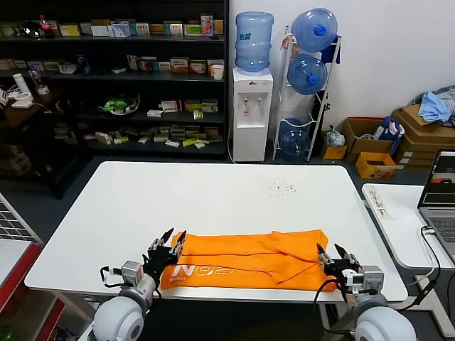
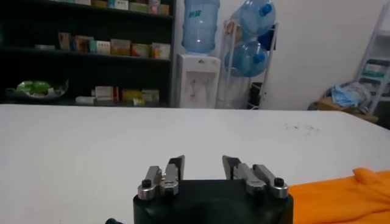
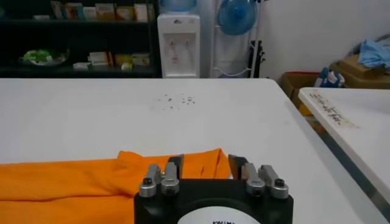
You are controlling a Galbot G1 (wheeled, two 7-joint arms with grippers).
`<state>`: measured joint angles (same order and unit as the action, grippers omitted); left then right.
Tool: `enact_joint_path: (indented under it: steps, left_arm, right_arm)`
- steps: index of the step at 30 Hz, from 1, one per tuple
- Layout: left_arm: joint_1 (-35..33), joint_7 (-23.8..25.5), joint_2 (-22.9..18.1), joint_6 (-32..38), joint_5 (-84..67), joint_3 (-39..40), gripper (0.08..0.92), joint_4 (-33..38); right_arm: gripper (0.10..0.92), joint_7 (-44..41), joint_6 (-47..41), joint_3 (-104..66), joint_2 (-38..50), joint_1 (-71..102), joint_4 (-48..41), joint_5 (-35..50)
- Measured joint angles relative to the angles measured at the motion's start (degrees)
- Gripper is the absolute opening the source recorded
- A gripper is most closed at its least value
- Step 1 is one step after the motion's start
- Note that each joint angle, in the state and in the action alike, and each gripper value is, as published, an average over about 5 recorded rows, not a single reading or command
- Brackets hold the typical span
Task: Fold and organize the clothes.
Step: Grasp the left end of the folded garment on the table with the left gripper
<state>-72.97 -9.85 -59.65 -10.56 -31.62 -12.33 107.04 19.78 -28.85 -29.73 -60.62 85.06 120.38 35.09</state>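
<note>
The clothes are one orange T-shirt (image 1: 249,259), folded into a long band along the front edge of the white table (image 1: 213,192). White lettering (image 1: 202,271) shows on its left part. My left gripper (image 1: 174,238) stands open at the band's left end, with nothing between its fingers. In the left wrist view this gripper (image 2: 203,159) hovers over bare table, with the T-shirt (image 2: 341,198) beside it. At the band's right end my right gripper (image 1: 329,251) is open too. The right wrist view shows that gripper (image 3: 206,159) over the T-shirt's (image 3: 73,182) right end, gripping nothing.
A second white table (image 1: 398,220) with a laptop (image 1: 441,185) stands close on the right. Small dark specks (image 1: 282,189) mark the tabletop. Behind the table are shelves (image 1: 114,78), a water dispenser (image 1: 252,106) and cardboard boxes (image 1: 419,135).
</note>
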Motion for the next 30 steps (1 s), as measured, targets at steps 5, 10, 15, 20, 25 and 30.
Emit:
enact_joint_path:
  steps: [5, 10, 15, 20, 25, 30]
  left_arm:
    - [-2.53, -0.08, -1.0, -0.18, 0.76, -0.81, 0.71, 0.02]
    - [-3.74, 0.35, -2.54, 0.67, 1.83, -1.49, 0.812, -1.03]
    - [-3.67, 0.82, -3.92, 1.52, 2.39, -1.71, 0.822, -3.05]
    - [-2.99, 0.9, -4.67, 1.86, 2.85, -1.32, 0.817, -5.2]
    - [-2.18, 0.88, -5.06, 2.21, 2.94, -1.07, 0.71, -7.36]
    - [-1.96, 0.7, -5.3, 2.5, 2.82, -0.84, 0.563, -8.57]
  right_arm:
    - [0.783, 0.16, 0.33, -0.91, -0.51, 0.67, 0.39, -0.11]
    - [0.821, 0.28, 0.47, -1.56, -0.79, 1.07, 0.83, -0.12]
    - [0.823, 0.48, 0.44, -1.99, -0.93, 1.25, 1.12, 0.01]
    - [0.823, 0.62, 0.38, -2.27, -1.09, 1.38, 1.31, 0.15]
    - [0.823, 0.69, 0.33, -2.5, -1.19, 1.48, 1.34, 0.24]
    - [0.823, 0.71, 0.31, -2.57, -1.25, 1.44, 1.34, 0.36]
